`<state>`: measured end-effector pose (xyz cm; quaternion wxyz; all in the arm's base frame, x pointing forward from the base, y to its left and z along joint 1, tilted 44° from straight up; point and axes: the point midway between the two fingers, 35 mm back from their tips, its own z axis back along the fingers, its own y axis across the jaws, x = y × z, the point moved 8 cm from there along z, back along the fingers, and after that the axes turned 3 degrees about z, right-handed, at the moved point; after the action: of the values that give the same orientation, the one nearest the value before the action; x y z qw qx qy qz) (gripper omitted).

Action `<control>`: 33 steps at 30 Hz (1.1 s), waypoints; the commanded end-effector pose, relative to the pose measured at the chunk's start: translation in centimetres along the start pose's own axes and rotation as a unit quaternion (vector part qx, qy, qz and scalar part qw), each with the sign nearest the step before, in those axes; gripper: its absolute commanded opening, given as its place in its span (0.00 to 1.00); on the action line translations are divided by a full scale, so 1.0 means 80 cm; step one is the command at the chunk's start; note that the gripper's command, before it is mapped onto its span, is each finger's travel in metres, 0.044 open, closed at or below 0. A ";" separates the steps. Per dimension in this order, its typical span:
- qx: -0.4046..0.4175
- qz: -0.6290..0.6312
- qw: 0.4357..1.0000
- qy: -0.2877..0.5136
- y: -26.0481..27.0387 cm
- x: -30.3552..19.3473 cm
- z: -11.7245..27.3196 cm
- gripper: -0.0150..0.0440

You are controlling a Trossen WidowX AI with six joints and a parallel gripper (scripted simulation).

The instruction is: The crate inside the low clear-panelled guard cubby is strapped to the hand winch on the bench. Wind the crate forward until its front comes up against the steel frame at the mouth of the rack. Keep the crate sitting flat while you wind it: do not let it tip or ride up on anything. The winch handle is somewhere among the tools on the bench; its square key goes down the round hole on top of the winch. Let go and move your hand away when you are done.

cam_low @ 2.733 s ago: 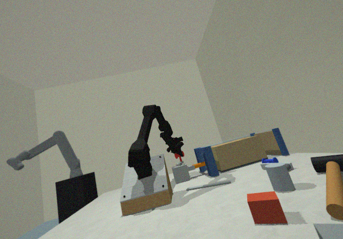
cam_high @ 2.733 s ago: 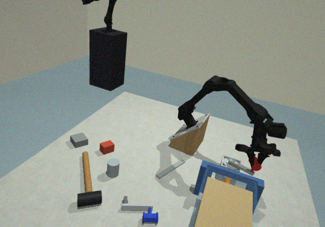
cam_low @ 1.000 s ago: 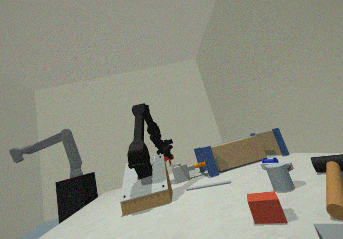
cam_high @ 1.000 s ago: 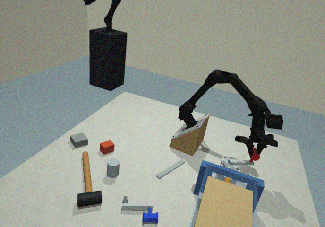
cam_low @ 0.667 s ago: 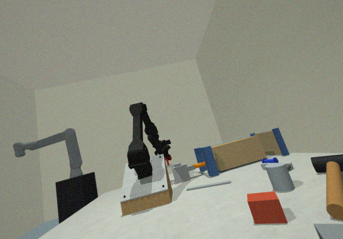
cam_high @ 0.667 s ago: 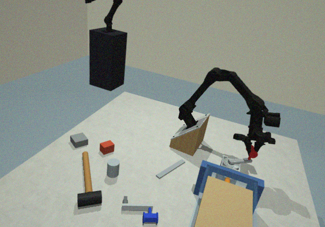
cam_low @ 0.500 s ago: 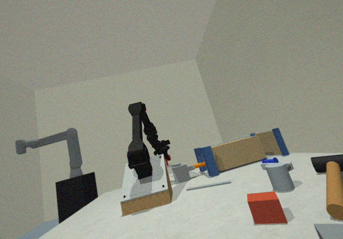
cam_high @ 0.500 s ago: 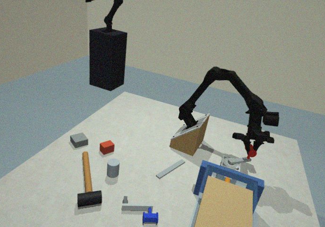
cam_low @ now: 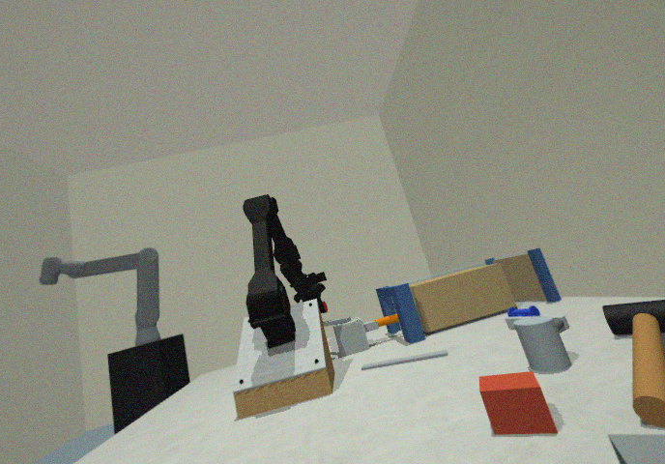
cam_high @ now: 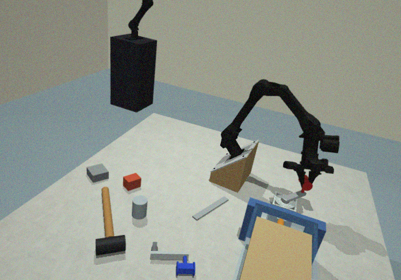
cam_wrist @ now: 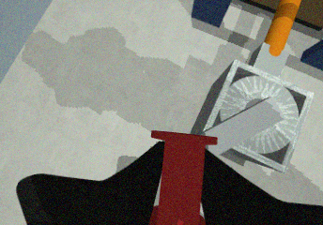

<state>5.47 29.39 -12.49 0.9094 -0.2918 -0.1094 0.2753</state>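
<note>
Top view, left to right: your crate point(cam_high: 280, 251) point(cam_low: 462, 298) sits in the rack point(cam_high: 290, 214) point(cam_low: 411, 311) point(cam_wrist: 210, 10), long axis toward the winch point(cam_high: 285, 205) point(cam_low: 351, 336) point(cam_wrist: 288, 117). Handle point(cam_high: 293, 196) point(cam_low: 337, 321) point(cam_wrist: 244, 124) slants out rackless-side, right; gripper point(cam_high: 306, 183) point(cam_low: 311, 295) point(cam_wrist: 179, 148) clenches its red grip. Bench edge point(cam_high: 376, 211) well apart, farther right.

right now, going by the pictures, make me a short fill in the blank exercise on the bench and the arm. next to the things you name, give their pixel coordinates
1. The gripper point(cam_high: 308, 181) point(cam_wrist: 179, 148) is closed on the winch handle's ____ knob.
2. The mallet point(cam_high: 110, 245) point(cam_low: 648, 322) has a ____ head.
3. The small box-shaped block standing nearest the grey cylinder point(cam_high: 139, 207) point(cam_low: 542, 345) is ____.
4. The upright frame point(cam_high: 287, 211) point(cam_low: 407, 313) at the mouth of the rack is ____.

Missing words: red; black; red; blue
</note>
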 end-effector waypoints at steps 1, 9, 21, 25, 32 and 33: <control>-0.007 0.007 1.000 0.011 -0.009 -0.015 0.003 0.25; -0.007 0.007 1.000 0.011 -0.019 -0.026 0.008 0.25; -0.007 0.007 1.000 0.011 -0.038 -0.038 0.014 0.25; -0.007 0.007 1.000 0.011 -0.045 -0.042 0.015 0.25; -0.008 0.008 1.000 0.012 -0.058 -0.047 0.018 0.25; -0.008 0.008 1.000 0.012 -0.059 -0.048 0.018 0.25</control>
<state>3.99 25.78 -9.29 0.9104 -0.2895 -0.1044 0.2764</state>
